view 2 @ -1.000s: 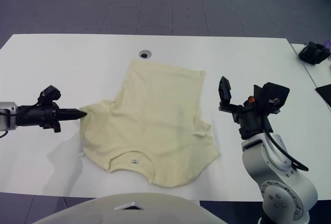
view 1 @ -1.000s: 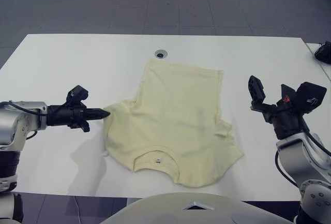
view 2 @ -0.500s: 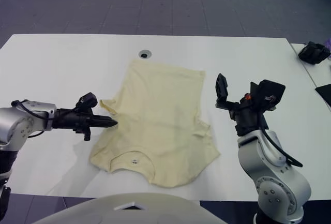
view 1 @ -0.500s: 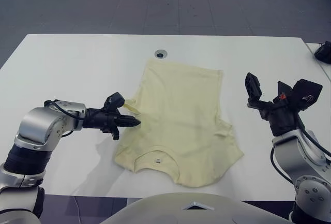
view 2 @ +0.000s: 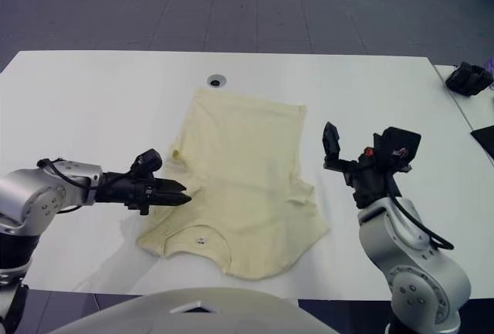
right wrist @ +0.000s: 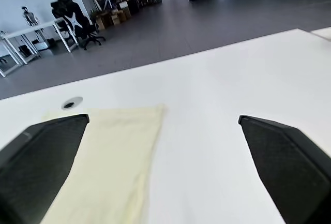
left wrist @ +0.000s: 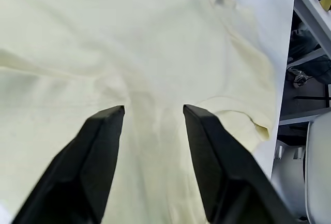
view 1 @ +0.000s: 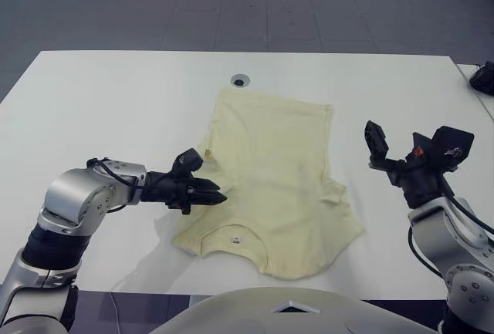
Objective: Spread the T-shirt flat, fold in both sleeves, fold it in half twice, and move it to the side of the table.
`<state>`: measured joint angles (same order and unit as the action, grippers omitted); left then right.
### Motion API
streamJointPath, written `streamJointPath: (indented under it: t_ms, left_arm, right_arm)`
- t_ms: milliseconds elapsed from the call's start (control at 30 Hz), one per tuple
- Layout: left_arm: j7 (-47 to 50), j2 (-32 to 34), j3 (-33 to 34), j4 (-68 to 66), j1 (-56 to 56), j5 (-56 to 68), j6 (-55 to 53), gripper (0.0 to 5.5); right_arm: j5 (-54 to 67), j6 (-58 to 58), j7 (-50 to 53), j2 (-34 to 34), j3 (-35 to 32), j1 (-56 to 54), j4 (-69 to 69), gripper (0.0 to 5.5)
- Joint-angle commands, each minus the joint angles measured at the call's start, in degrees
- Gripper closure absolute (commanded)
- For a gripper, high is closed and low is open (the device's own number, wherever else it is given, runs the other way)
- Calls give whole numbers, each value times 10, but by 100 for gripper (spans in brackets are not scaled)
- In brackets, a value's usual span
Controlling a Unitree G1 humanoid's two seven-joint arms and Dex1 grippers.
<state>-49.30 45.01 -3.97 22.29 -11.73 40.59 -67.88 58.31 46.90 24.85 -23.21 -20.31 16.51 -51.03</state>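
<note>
A pale yellow T-shirt (view 1: 270, 172) lies on the white table (view 1: 93, 102), collar (view 1: 234, 243) toward me and hem at the far side. Its left sleeve is folded in over the body, while the right sleeve (view 1: 337, 193) is bunched at the shirt's right edge. My left gripper (view 1: 218, 195) lies low over the shirt's left side. In the left wrist view that gripper (left wrist: 153, 109) is open, with only fabric below the gap. My right gripper (view 1: 411, 146) hovers open above the bare table right of the shirt, holding nothing; the right wrist view shows it (right wrist: 163, 120) spread wide.
A round cable hole (view 1: 240, 81) sits in the table just beyond the shirt's hem. A black object (view 1: 484, 77) lies on a neighbouring surface at the far right. Bare tabletop extends on both sides of the shirt.
My left gripper carried the left sleeve rightward from beside the shirt onto its body, and its fingers now stand apart. The right gripper stayed about where it was.
</note>
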Motion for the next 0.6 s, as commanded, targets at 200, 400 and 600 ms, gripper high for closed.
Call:
streamJointPath:
  t_ms: [200,400,600]
  left_arm:
    - [274,-146,271,40,22,-16,-13,170]
    - [345,-171,300,73,29,-26,-27,73]
    - [355,-166,284,71,18,-23,-33,10]
  right_arm:
    - [140,63,-9,-76,-44,179,-50,10]
    - [216,68,0,-113,-29,253,-25,10]
    - [231,50,15,-106,21,260,-2,75]
